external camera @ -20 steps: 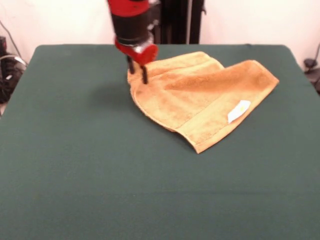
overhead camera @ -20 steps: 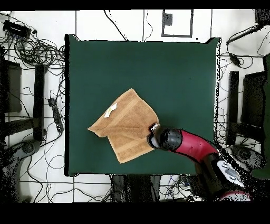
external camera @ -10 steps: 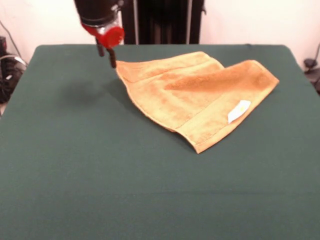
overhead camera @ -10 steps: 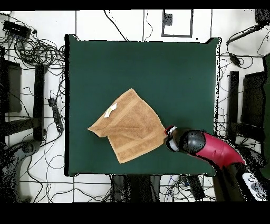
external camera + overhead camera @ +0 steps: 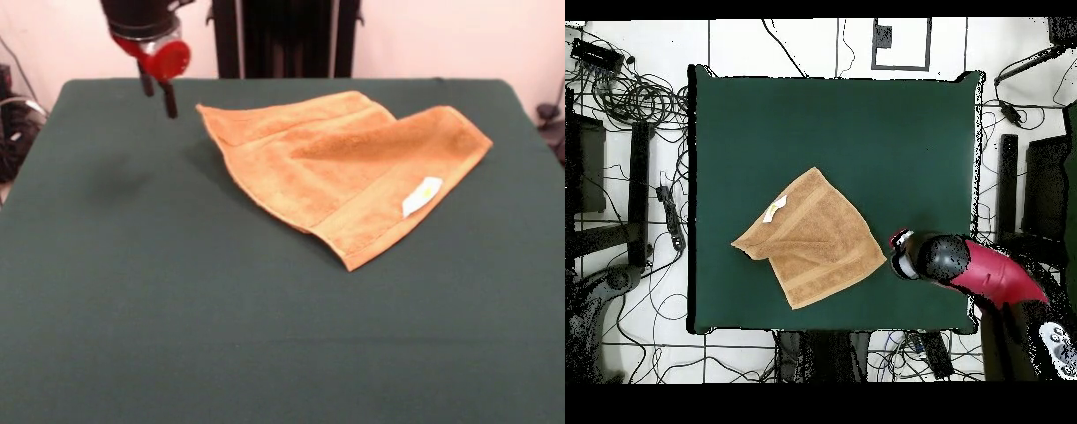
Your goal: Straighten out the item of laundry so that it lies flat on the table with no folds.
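Towel (image 5: 344, 168) mid-frame, partly folded, white label (image 5: 421, 195) unreadable; gripper (image 5: 157, 94) upper left, fingers parted, empty.

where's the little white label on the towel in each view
Front view: the white label sits right of centre, on the towel's right part close to its lower-right edge.
Overhead view: the white label sits left of centre, near the towel's upper-left edge.
Shared landmark: the hand is past the towel's corner opposite the label in both views, clear of the cloth.
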Tool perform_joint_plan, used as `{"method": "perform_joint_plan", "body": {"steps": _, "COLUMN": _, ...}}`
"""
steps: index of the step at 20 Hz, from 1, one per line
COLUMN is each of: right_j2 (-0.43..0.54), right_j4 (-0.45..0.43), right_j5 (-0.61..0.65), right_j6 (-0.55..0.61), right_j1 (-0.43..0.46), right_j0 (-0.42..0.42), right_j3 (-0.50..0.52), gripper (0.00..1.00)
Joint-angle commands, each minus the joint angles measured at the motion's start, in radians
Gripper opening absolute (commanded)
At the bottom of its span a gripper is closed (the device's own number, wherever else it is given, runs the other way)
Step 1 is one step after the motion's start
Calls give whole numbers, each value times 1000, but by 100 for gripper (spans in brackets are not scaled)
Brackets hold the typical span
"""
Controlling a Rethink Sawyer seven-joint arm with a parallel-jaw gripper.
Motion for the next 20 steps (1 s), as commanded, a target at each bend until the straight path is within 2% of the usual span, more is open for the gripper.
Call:
{"method": "perform_joint_plan", "body": {"steps": 1, "right_j2": 68, "right_j4": 53, "right_j5": -85, "right_j6": 165, "right_j1": 22, "right_j0": 168, "right_j3": 68, "gripper": 100}}
{"method": "perform_joint_plan", "body": {"steps": 3, "right_j2": 53, "right_j4": 85, "right_j5": -119, "right_j6": 226, "right_j1": 25, "right_j0": 210, "right_j3": 71, "gripper": 100}}
{"method": "perform_joint_plan", "body": {"steps": 6, "right_j2": 26, "right_j4": 114, "right_j5": -142, "right_j6": 256, "right_j1": 26, "right_j0": 256, "right_j3": 62, "gripper": 100}}
{"method": "perform_joint_plan", "body": {"steps": 11, "right_j2": 68, "right_j4": 127, "right_j5": -114, "right_j6": 112, "right_j1": 49, "right_j0": 221, "right_j3": 14, "gripper": 100}}
{"method": "perform_joint_plan", "body": {"steps": 13, "right_j2": 46, "right_j4": 134, "right_j5": -101, "right_j6": 115, "right_j1": 62, "right_j0": 227, "right_j3": 10, "gripper": 100}}
{"method": "perform_joint_plan", "body": {"steps": 16, "right_j2": 24, "right_j4": 122, "right_j5": -161, "right_j6": 129, "right_j1": 89, "right_j0": 232, "right_j3": 32, "gripper": 100}}
{"method": "perform_joint_plan", "body": {"steps": 20, "right_j2": 31, "right_j4": 90, "right_j5": -238, "right_j6": 110, "right_j1": 199, "right_j0": 217, "right_j3": 7, "gripper": 100}}
